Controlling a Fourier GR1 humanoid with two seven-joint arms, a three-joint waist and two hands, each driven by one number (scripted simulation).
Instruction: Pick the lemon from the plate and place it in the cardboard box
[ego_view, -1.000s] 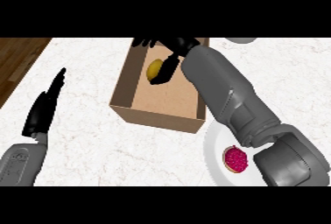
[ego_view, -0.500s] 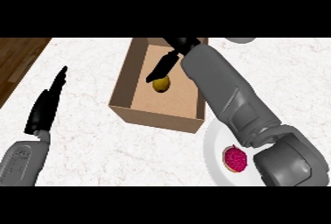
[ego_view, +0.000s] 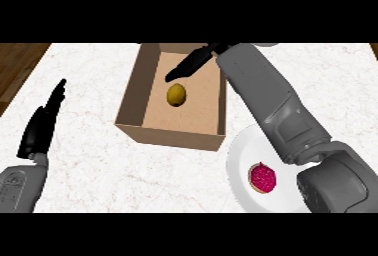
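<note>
We are looking down at a white marble counter (ego_view: 96, 165). A cardboard box (ego_view: 148, 80) is sitting on it, open at the top. Just beside the box, toward our right, a white plate (ego_view: 247, 150) is lying flat on the counter too.

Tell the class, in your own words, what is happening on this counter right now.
The lemon lies on the floor of the cardboard box. The robot's right hand is above it with straight fingers, not touching it. On the plate at the lower right sits a red, round item. The left hand rests open near the left edge, holding nothing.
</note>
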